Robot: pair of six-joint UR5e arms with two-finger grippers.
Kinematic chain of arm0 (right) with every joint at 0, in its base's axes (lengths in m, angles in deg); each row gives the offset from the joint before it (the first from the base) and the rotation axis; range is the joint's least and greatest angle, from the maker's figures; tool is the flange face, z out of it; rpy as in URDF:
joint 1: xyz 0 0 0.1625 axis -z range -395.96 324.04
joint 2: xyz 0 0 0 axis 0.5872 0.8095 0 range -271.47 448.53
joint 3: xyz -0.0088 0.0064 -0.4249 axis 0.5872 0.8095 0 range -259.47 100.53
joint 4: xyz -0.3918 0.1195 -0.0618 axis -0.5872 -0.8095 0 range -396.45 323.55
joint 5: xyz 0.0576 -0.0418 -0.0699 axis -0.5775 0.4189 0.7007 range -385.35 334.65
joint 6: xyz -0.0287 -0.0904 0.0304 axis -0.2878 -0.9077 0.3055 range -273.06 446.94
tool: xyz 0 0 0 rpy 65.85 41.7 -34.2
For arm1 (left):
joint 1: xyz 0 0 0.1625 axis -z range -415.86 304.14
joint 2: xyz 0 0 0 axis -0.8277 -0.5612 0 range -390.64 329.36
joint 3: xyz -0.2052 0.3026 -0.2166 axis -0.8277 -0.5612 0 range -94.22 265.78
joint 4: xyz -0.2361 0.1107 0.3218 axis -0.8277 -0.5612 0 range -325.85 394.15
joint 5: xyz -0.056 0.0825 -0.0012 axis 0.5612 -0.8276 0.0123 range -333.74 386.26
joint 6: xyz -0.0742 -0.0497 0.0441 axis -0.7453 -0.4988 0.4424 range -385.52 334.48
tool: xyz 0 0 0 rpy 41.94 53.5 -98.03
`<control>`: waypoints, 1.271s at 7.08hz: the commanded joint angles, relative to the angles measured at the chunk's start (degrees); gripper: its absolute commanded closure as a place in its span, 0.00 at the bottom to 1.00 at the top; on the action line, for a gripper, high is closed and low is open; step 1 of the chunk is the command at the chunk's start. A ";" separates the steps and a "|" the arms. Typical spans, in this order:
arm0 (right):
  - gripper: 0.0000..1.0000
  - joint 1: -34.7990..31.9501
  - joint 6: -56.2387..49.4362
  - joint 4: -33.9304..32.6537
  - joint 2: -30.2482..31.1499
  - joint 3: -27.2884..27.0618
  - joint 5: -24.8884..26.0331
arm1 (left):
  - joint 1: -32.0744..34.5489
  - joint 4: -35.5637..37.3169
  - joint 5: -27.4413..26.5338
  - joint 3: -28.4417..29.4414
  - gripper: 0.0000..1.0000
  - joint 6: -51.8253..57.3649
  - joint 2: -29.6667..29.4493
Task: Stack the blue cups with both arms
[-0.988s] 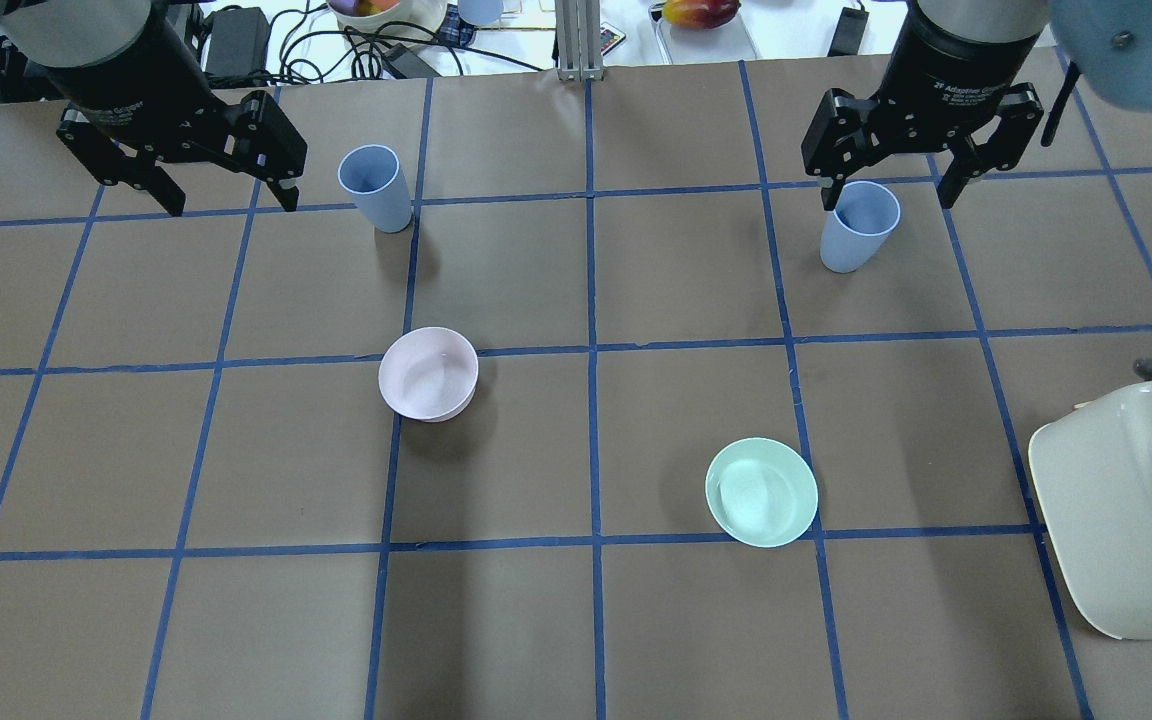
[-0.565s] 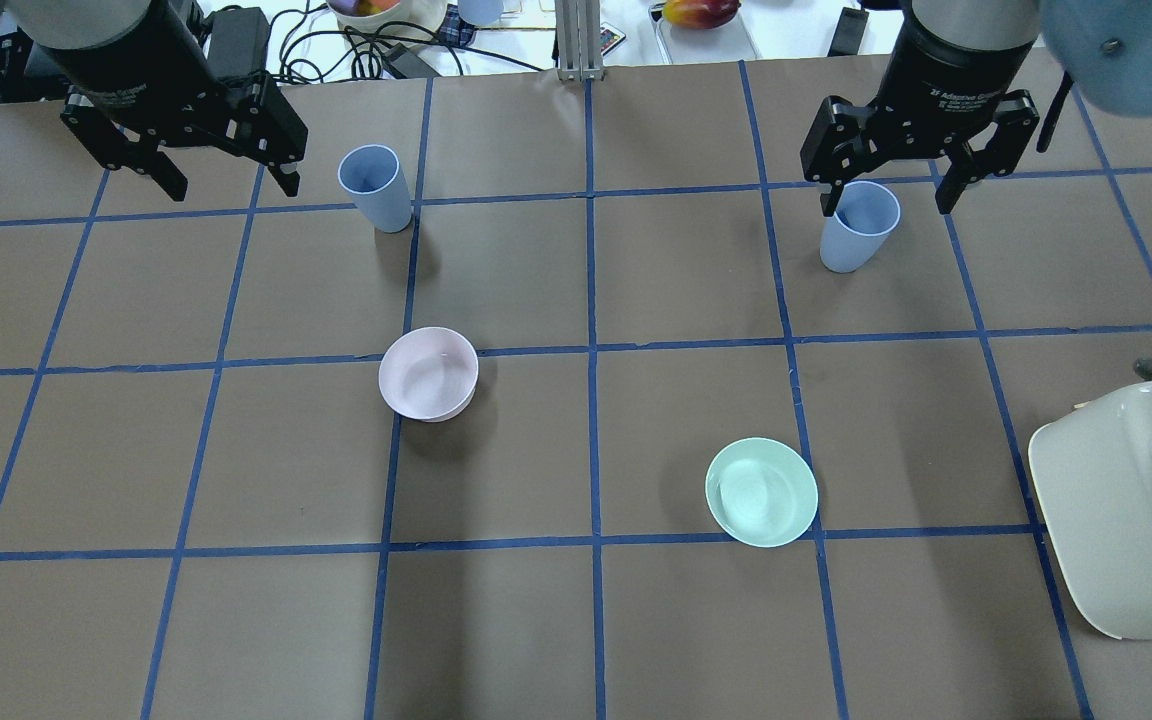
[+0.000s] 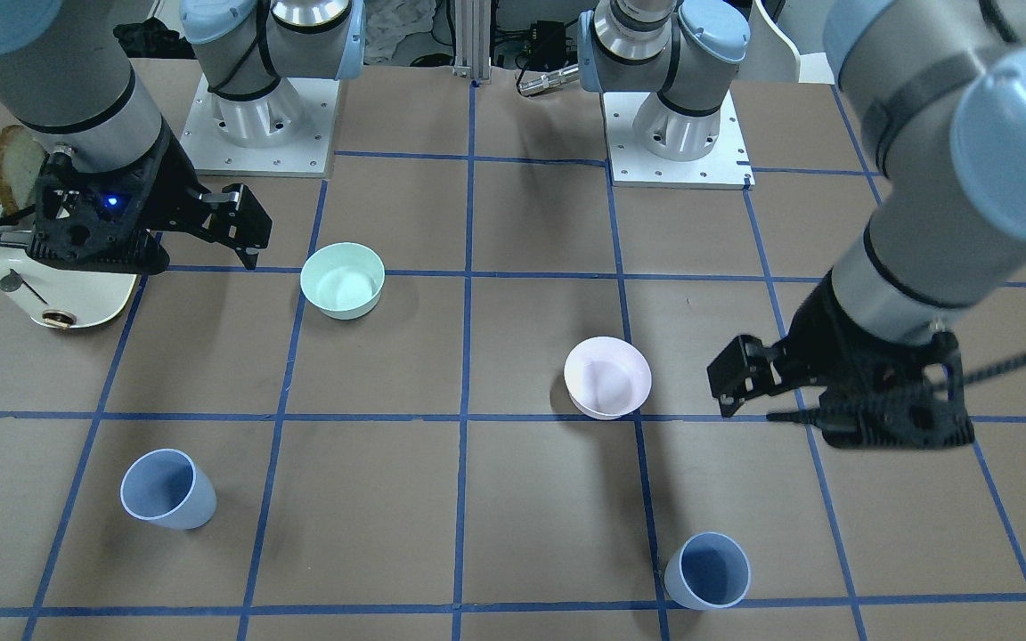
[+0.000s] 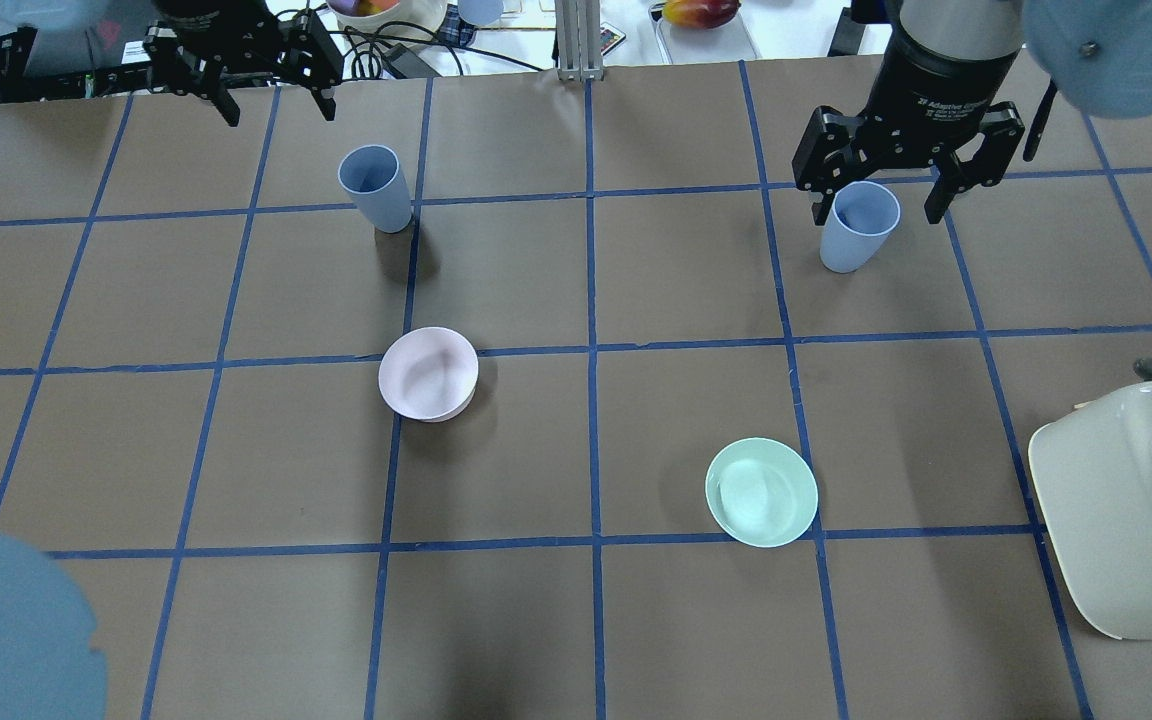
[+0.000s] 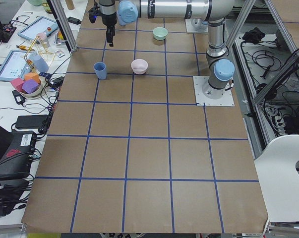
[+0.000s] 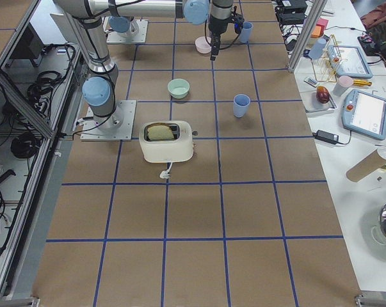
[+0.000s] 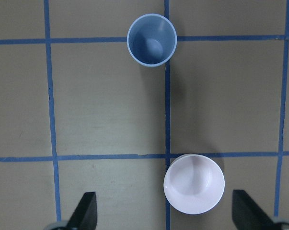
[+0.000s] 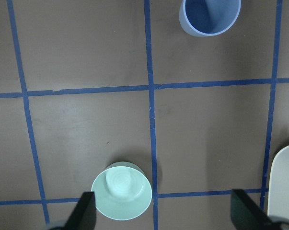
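Brown table (image 4: 496, 280) with a blue tape grid, and a cluttered white bench with cables past the far edge. Both blue cups are upright on the far row and well apart from each other: the left cup (image 4: 376, 188) sits right next to a tape line, and the right cup (image 4: 858, 225) is in its own square on the other side.

The left gripper (image 4: 276, 102) is spread wide with nothing in it, up over the table. Its wrist cam looks straight down at the left cup and the pink bowl (image 4: 428, 373).

The right gripper (image 4: 878, 200) is also wide open and empty. From overhead its fingers line up on either side of the right cup's rim, but the wrist cam shows that cup clear of the fingertips, so there's no contact.

As for writing, the right gripper's body has white print starting "2F Adaptive". The toaster (image 4: 1126, 520) has a small red label I can't read, and there's a slice of bread (image 6: 162, 131) in it. The green bowl (image 4: 761, 492) sits nearer the robot.
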 commanded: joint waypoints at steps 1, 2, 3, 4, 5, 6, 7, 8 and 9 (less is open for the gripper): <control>0.00 0.05 -0.22 -0.54 -0.39 -0.04 0.60 | 0.76 7.96 0.17 4.99 0.00 -0.28 -11.57; 0.00 0.32 -0.39 -0.90 -0.48 -0.13 0.17 | 2.07 12.61 0.09 4.82 0.00 0.41 -15.00; 0.00 0.41 -0.40 -1.33 -1.44 -0.13 0.16 | 2.78 14.49 -0.18 4.73 0.00 0.51 -17.99; 0.00 0.67 -2.22 -5.78 -3.19 -0.13 0.25 | 4.01 13.64 -0.79 4.73 0.00 0.51 -18.46; 0.00 1.28 -4.94 -9.30 -4.77 0.13 -0.10 | 4.19 13.19 -0.71 4.47 0.00 0.51 -18.64; 0.00 2.33 -5.49 -9.42 -5.66 0.57 -0.36 | 4.28 12.67 -0.71 3.94 0.05 0.59 -18.73; 0.00 3.82 -6.45 -11.51 -6.19 1.09 -0.45 | 4.28 12.66 -0.79 3.59 0.39 0.86 -18.81; 0.00 4.88 -9.24 -13.71 -8.63 1.10 -0.54 | 4.28 12.66 -0.79 3.07 0.67 1.64 -18.90; 0.00 5.41 -9.71 -17.82 -11.35 1.10 -0.54 | 4.20 12.66 -0.88 2.28 1.00 1.65 -18.64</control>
